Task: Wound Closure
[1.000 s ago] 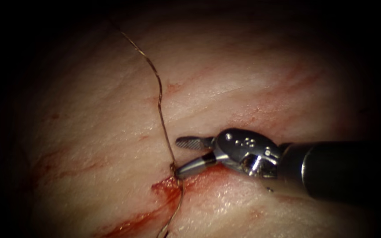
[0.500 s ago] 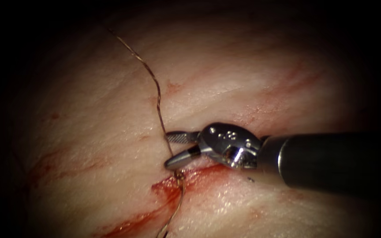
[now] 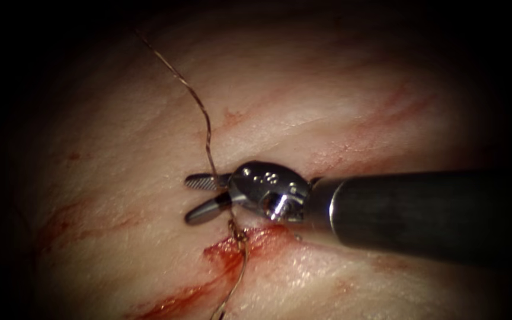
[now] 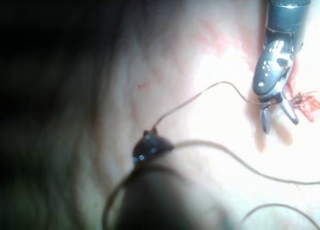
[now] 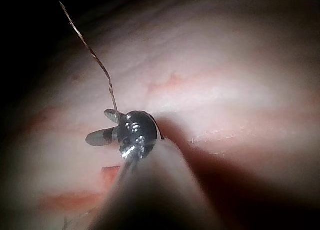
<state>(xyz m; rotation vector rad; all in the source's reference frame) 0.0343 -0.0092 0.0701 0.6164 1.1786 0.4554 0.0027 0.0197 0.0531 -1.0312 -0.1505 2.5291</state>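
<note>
The right tool (image 3: 200,197) had advanced leftward, jaws spread around the thread (image 3: 200,111) just above its knot at the cut (image 3: 232,252) in the tissue (image 3: 327,101), gripping nothing. Judged: thread-cutting position; closing squarely across the strand comes next.

cut (image 3: 232,252) in tissue (image 3: 339,106) | thread (image 3: 200,109) rises from cut, runs up and left | right tool (image 3: 200,195) just above cut, jaws apart, thread between them | left tool (image 4: 150,147) well apart, thread at its tip

thread (image 3: 207,139) crosses the open right tool (image 3: 200,195).
</note>
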